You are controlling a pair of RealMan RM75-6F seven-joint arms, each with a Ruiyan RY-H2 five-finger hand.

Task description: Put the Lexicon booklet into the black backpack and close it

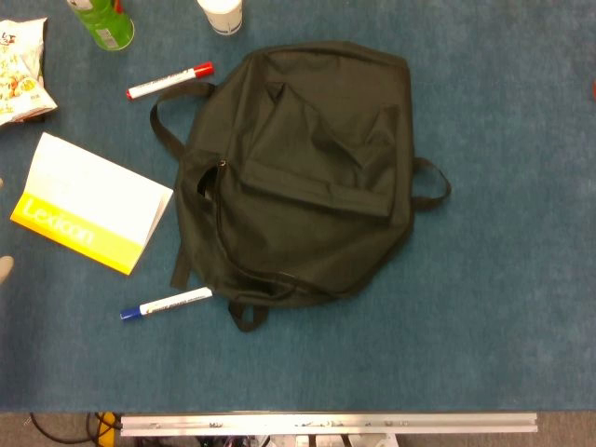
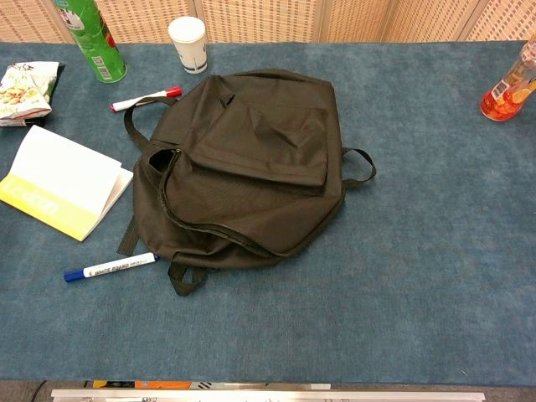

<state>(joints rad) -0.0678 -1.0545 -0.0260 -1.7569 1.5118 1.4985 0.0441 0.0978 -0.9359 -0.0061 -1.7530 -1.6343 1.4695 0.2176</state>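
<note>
The black backpack [image 1: 303, 172] [image 2: 247, 167] lies flat in the middle of the blue table, front pocket up. Its main zipper gapes along the left and lower edge. The Lexicon booklet [image 1: 88, 200] [image 2: 59, 180], white with a yellow band, lies to the left of the backpack, apart from it, with its cover slightly raised. A small pale tip [image 1: 5, 268] shows at the left edge of the head view, possibly a finger of my left hand; too little shows to tell how the hand stands. My right hand appears in neither view.
A red-capped marker [image 1: 169, 81] lies beyond the booklet and a blue-capped marker [image 1: 166, 304] near the backpack's lower left. A green can [image 2: 90, 38], a white cup [image 2: 188, 43] and a snack bag [image 2: 25, 90] stand at the back left. An orange drink bottle [image 2: 511, 88] is at the far right.
</note>
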